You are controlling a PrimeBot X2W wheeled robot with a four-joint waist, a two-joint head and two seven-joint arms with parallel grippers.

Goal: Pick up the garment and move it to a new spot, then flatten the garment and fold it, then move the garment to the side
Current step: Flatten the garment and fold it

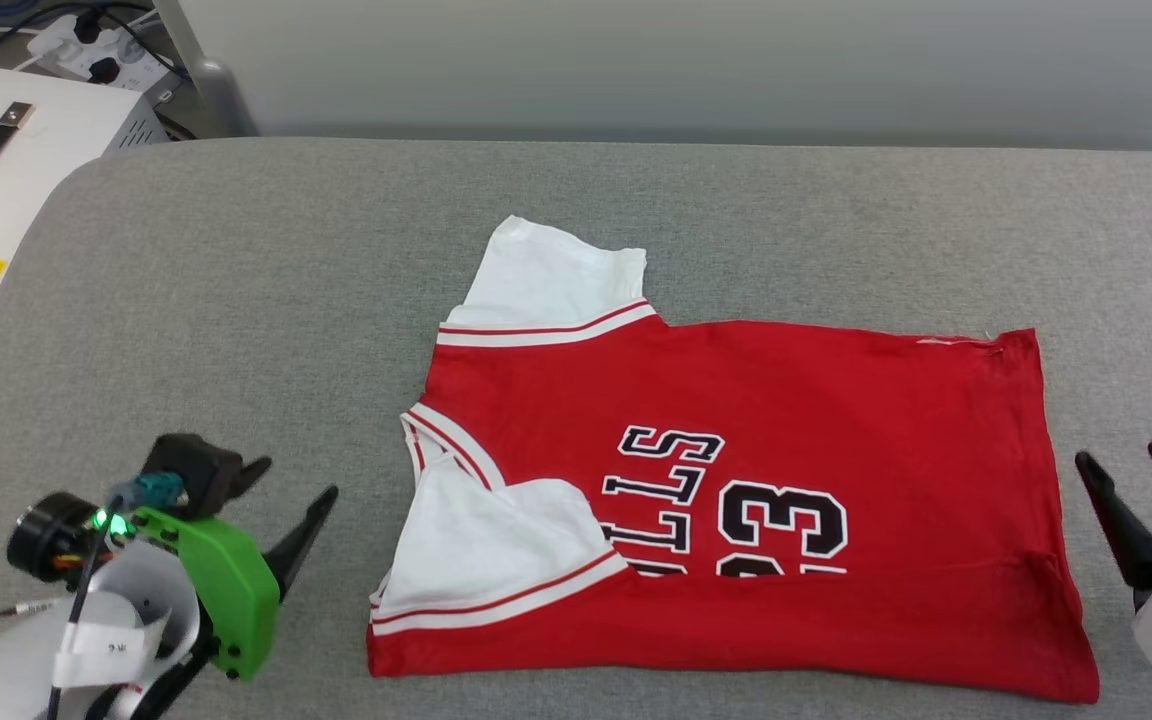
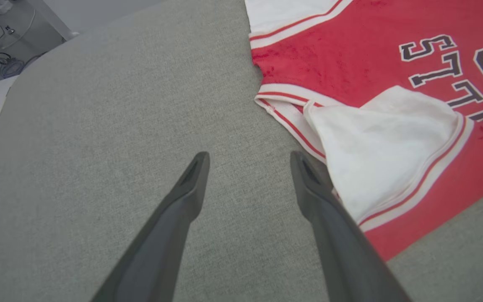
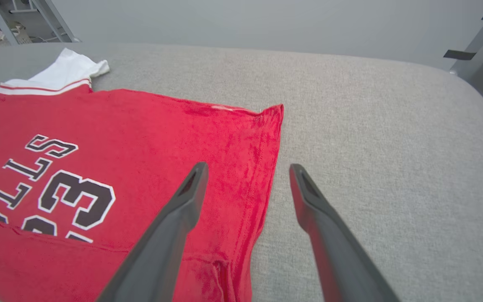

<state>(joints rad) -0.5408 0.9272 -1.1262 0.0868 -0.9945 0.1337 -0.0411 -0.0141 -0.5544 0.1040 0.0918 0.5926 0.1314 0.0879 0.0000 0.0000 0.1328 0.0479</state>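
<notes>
Pad (image 1: 236,250), L gripper (image 1: 296,476), R gripper (image 1: 1119,452) wide, empty

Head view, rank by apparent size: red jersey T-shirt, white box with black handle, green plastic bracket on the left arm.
1. Red jersey T-shirt.
2. White box with black handle, partly cut off by the frame.
3. Green plastic bracket, nearest the camera, so enlarged.

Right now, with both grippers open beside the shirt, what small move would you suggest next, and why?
Probably reach the left gripper to the far sleeve and fold it in. The shirt lies flat with its near edge and near sleeve already folded over, while the far sleeve sticks out. The right gripper is open too, holding nothing.
</notes>
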